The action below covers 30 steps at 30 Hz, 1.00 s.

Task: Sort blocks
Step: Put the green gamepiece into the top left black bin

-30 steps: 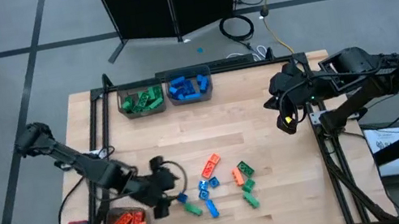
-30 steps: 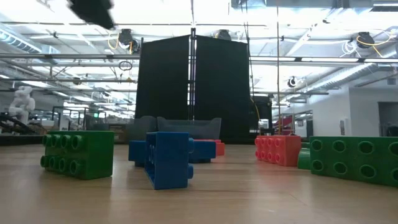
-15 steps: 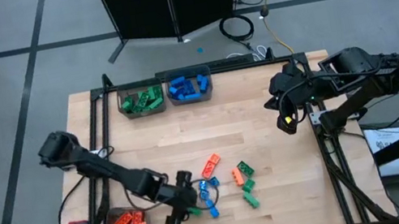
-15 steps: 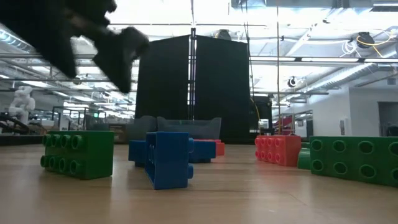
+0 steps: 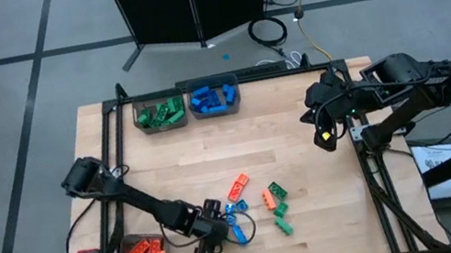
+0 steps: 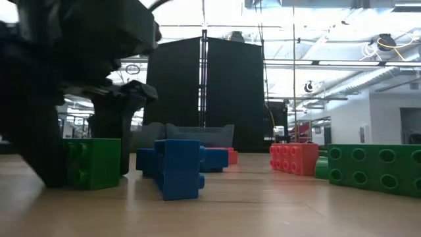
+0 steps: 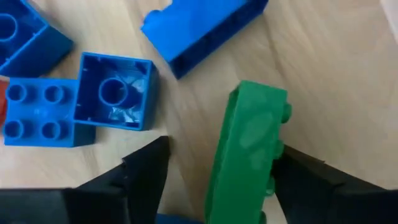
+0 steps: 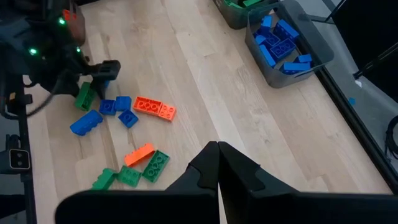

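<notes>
The left gripper [image 7: 214, 180] straddled a green block [image 7: 249, 149] with jaws spread at the table's near edge, likely needing only to close, while the idle right gripper [image 5: 325, 139] sat shut far off.

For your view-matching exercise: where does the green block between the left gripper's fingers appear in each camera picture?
High view: green block hardly visible under the left gripper.
Low view: at left.
Left wrist view: centre.
Right wrist view: far left.
Shared landmark: the long blue block beside it.
</notes>
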Tool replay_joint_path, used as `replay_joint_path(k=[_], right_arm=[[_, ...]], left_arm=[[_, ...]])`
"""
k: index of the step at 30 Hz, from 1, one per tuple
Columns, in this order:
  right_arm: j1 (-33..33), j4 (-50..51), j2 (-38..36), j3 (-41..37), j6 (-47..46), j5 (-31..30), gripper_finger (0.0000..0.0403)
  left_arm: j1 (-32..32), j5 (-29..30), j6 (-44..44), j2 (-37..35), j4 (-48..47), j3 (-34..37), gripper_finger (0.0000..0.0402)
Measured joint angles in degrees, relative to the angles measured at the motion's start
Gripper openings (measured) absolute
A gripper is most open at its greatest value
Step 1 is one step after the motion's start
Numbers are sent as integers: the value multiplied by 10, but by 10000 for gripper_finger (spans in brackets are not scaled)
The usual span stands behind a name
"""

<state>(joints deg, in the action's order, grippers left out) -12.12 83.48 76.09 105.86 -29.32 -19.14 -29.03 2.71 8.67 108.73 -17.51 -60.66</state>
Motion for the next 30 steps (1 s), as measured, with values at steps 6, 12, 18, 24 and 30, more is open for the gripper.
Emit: replay_joint_path(k=[6, 12, 18, 24, 30], right_arm=[[0, 3, 0, 0, 0, 0, 0], [0, 15, 0, 0, 0, 0, 0], [0, 17, 0, 0, 0, 0, 0], [0, 17, 0, 0, 0, -4, 0], [0, 7, 0, 0, 0, -7, 0]], left_arm=[[14, -29, 4, 8, -3, 0, 166], [24, -35, 70, -34, -17, 5, 69], [38, 23, 132, -114, -31, 3, 69], [85, 184, 239, -208, -123, 3, 69], [181, 388, 334, -278, -258, 3, 69]])
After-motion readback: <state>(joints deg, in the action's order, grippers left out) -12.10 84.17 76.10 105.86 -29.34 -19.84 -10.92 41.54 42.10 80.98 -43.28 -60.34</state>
